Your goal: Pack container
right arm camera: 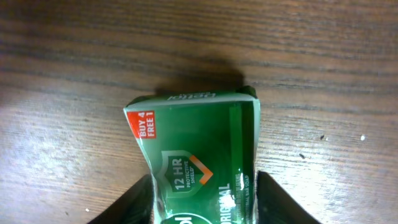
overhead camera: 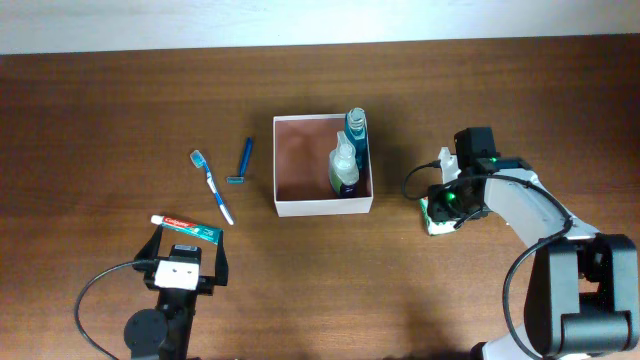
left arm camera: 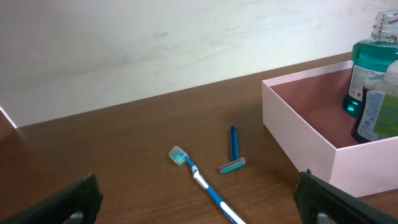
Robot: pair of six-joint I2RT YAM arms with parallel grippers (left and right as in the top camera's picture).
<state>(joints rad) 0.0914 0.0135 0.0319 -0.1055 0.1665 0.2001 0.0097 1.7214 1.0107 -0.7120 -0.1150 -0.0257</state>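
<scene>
Two bottles [overhead camera: 348,150] stand in the box [overhead camera: 300,160]. Right pincer [overhead camera: 438,212], just right of the box, is clamped across a soap bar's [right arm camera: 196,155] width on the tabletop [overhead camera: 100,120]; the box lies leftward. Left pincer [overhead camera: 185,248] is front-left, farther off, wide open and empty.

Wood-grain table [overhead camera: 100,100], smooth and faintly sheened. The container [overhead camera: 323,207] is seen with matt, card-like walls. The bottles [overhead camera: 356,125] are formed of clear glossy plastic. The green packet [right arm camera: 199,143] is wrapped in shiny creased film. Toothbrush [overhead camera: 212,186] and razor [overhead camera: 243,160]: smooth plastic.
</scene>
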